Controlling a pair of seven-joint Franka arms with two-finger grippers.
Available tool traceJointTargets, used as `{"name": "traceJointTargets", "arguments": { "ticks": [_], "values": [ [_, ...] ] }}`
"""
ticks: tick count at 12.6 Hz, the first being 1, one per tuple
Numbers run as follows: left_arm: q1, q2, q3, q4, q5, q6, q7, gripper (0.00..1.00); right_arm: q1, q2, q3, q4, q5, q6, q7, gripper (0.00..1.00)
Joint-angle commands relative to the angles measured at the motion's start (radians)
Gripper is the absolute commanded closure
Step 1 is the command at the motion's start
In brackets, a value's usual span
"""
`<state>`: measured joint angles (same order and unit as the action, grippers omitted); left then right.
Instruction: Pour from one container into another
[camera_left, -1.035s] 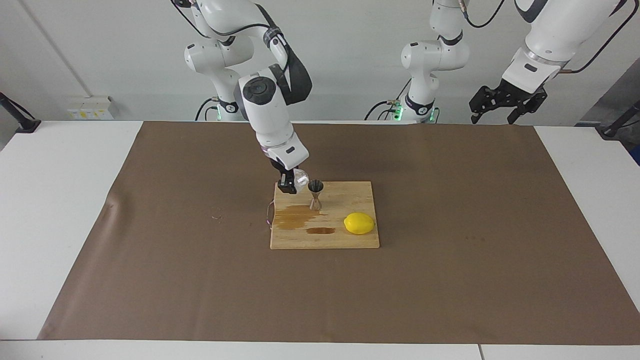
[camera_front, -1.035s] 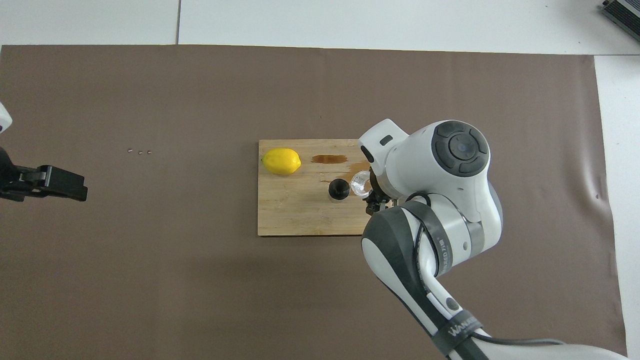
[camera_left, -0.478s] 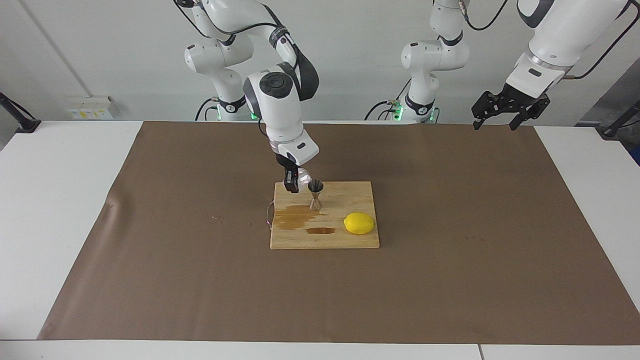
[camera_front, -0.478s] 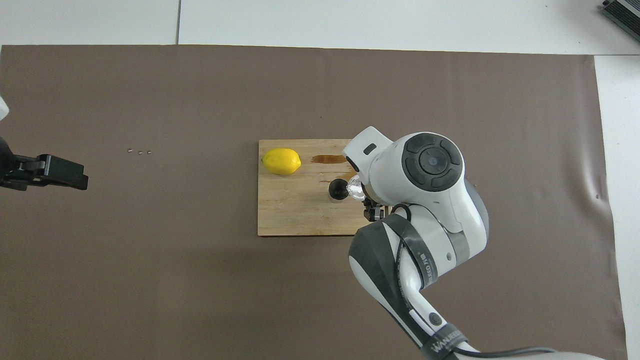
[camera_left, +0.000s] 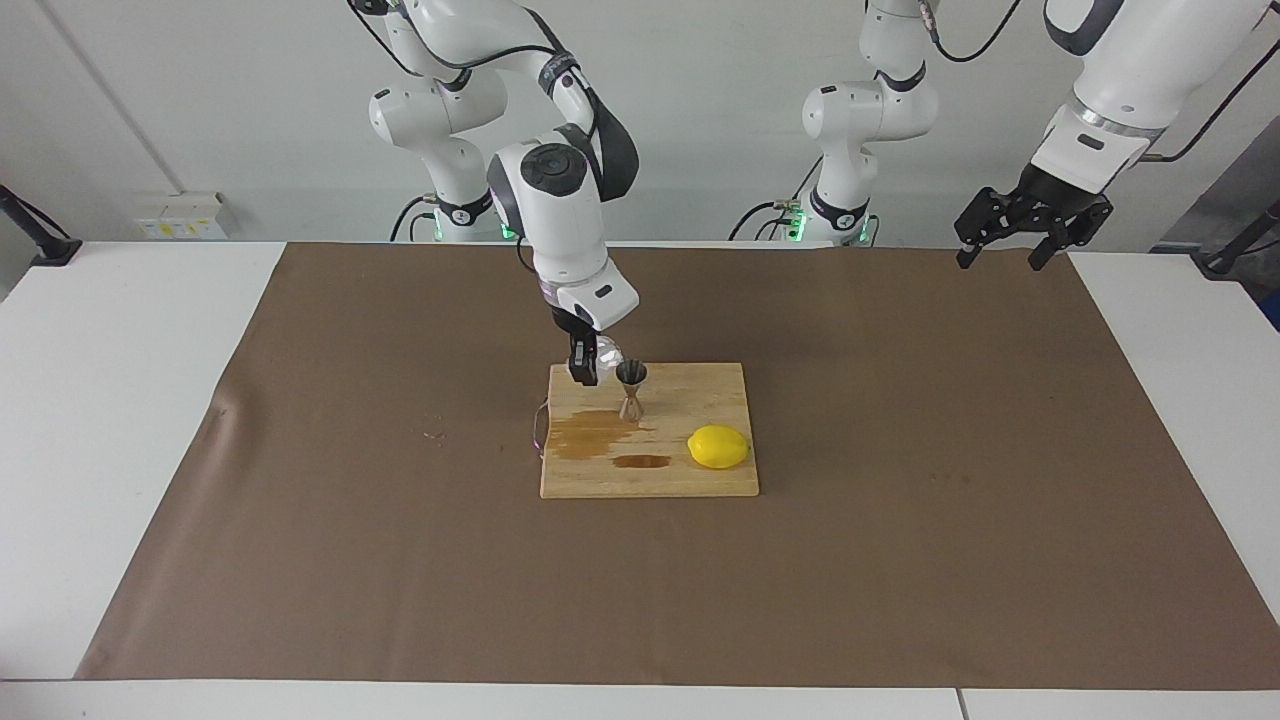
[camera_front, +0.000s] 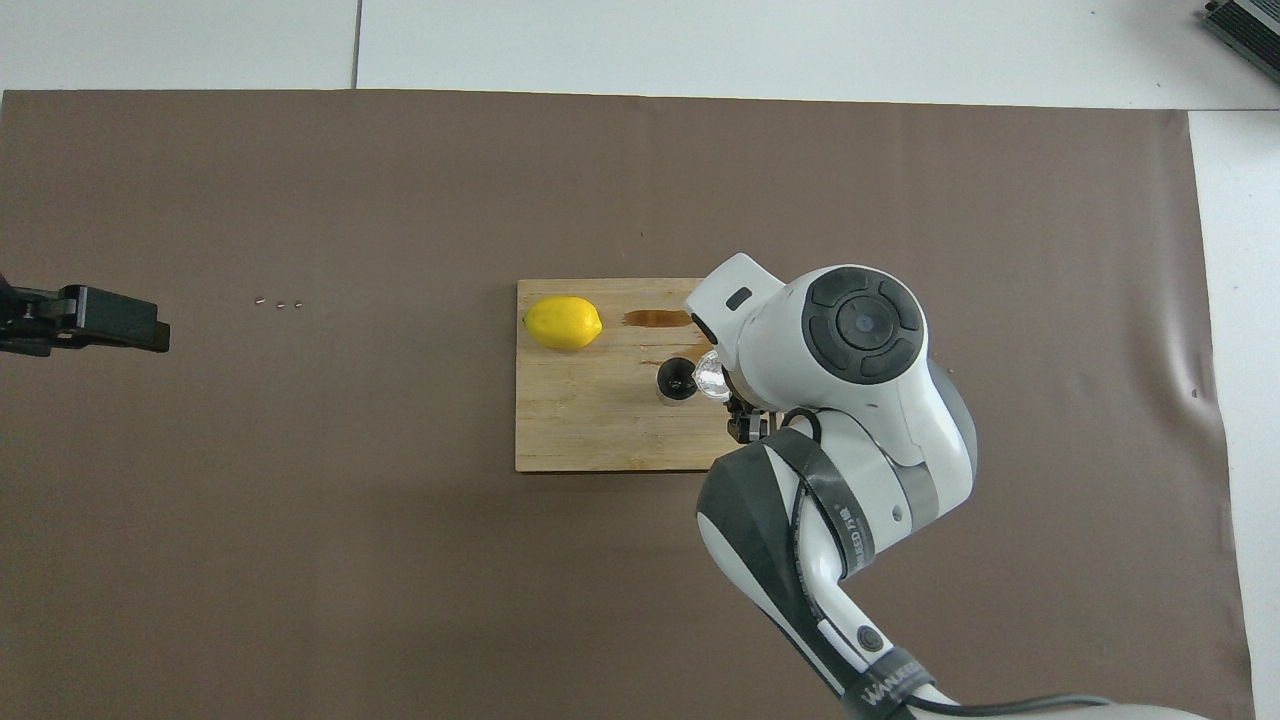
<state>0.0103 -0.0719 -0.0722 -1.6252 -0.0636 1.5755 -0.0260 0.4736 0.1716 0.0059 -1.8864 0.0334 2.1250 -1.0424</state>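
Observation:
My right gripper (camera_left: 592, 366) is shut on the small clear faceted glass cup (camera_left: 606, 352) and holds it tilted, with its mouth right at the rim of the silver hourglass jigger (camera_left: 631, 390). The jigger stands upright on the wooden cutting board (camera_left: 705, 395). In the overhead view the cup (camera_front: 711, 376) touches the edge of the jigger's dark mouth (camera_front: 676, 380), and the right arm hides most of the right gripper (camera_front: 738, 405). My left gripper (camera_left: 1020, 240) is open and empty, and waits in the air over the left arm's end of the table (camera_front: 95, 322).
A yellow lemon (camera_left: 718, 446) lies on the board, farther from the robots than the jigger. Two dark wet stains (camera_left: 590, 435) mark the board (camera_front: 590, 425). A brown mat (camera_left: 900, 520) covers the table. A few tiny specks (camera_front: 278, 303) lie on the mat.
My right arm swung and turned its wrist, bringing the cup from beside the jigger to its rim and tilting it further. My left gripper drifted outward a little.

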Motion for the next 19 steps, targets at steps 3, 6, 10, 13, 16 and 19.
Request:
{"name": "traceJointTargets", "arguments": {
  "ticks": [3,6,10,13,16,19],
  "values": [
    [-0.003,-0.057,0.0,-0.076,0.054,0.034,0.015,0.0,0.003,-0.006,0.003,-0.002,-0.043,0.012,0.027,0.54],
    [0.003,-0.057,-0.003,-0.073,0.054,0.034,0.014,0.0,0.017,0.005,0.003,-0.002,-0.049,0.026,0.027,0.55],
    [0.007,-0.055,-0.003,-0.073,0.047,0.021,0.011,0.0,0.016,0.005,0.003,-0.002,-0.047,0.03,0.028,0.54],
    [0.008,-0.061,-0.003,-0.073,0.047,-0.134,0.011,0.0,0.01,0.005,0.005,-0.002,-0.037,0.038,0.027,0.54],
    [0.008,-0.065,0.002,-0.071,0.045,-0.279,0.011,0.0,0.007,0.008,0.005,-0.005,-0.029,0.07,0.03,0.55],
    [0.008,-0.065,0.002,-0.071,0.045,-0.292,0.009,0.0,-0.004,0.008,0.006,-0.007,0.022,0.073,0.016,0.55]
  ]
}}
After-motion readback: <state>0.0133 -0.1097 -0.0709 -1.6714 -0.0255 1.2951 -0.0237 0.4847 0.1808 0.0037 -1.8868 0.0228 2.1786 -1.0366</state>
